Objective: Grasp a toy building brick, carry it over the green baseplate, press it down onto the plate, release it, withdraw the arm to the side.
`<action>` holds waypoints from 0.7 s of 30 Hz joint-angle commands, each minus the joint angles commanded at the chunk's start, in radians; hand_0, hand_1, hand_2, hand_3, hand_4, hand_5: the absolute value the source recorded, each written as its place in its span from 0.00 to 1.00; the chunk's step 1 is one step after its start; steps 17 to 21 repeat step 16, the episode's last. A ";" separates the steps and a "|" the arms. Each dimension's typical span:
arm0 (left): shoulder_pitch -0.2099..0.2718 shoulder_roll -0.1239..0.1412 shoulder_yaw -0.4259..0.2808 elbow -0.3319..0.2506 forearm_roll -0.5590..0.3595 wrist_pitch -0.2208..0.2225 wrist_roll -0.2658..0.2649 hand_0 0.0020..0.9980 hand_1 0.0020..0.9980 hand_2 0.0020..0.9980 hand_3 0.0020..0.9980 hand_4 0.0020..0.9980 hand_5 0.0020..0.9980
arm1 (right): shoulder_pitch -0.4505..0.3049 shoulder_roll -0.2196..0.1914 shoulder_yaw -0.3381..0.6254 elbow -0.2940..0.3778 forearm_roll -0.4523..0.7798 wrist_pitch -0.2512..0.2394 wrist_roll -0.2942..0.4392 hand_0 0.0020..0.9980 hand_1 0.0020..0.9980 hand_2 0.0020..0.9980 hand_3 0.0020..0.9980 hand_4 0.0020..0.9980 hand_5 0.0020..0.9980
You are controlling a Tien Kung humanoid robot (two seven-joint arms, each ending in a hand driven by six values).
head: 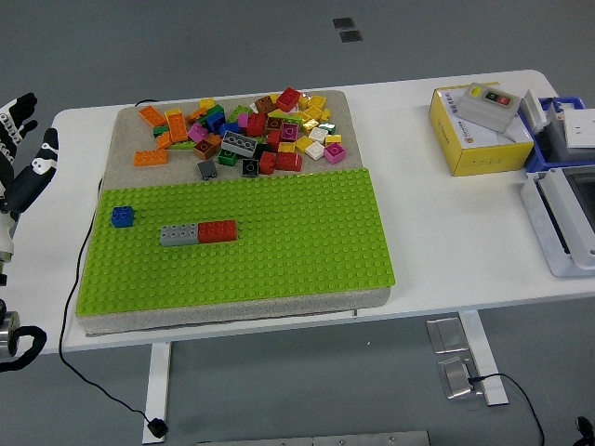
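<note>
Left hand (23, 158) at table's (437, 251) left edge — fingers seemingly spread, green baseplate (279, 232) mostly bare

Left hand (23, 153), black fingers (42, 158), white joint markings

Flat studded green plastic baseplate (279, 232) near side; small blue brick (122, 216) far-left on it; grey brick (178, 235) touching red brick (218, 230); mixed-colour loose brick heap (246, 135) beyond.

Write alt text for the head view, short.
A green baseplate on a white table carries a blue brick and a joined grey brick and red brick; a loose brick pile lies behind it. The left hand enters at the left edge, empty.
</note>
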 joint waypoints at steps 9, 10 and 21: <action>-0.004 0.005 0.028 0.004 0.002 -0.001 0.005 0.90 0.93 0.91 0.84 0.57 0.34 | -0.027 -0.007 -0.045 0.037 0.063 0.005 -0.080 0.64 0.62 0.64 0.88 0.60 1.00; -0.004 0.005 0.033 0.004 0.001 -0.001 0.006 0.90 0.93 0.91 0.84 0.57 0.34 | -0.040 -0.011 -0.076 0.050 0.102 -0.004 -0.065 0.64 0.62 0.64 0.88 0.60 1.00; -0.001 -0.003 0.068 0.004 -0.011 -0.002 0.008 0.90 0.93 0.91 0.84 0.57 0.34 | -0.127 -0.026 -0.269 0.144 0.323 0.011 0.061 0.74 0.76 0.79 1.00 0.70 1.00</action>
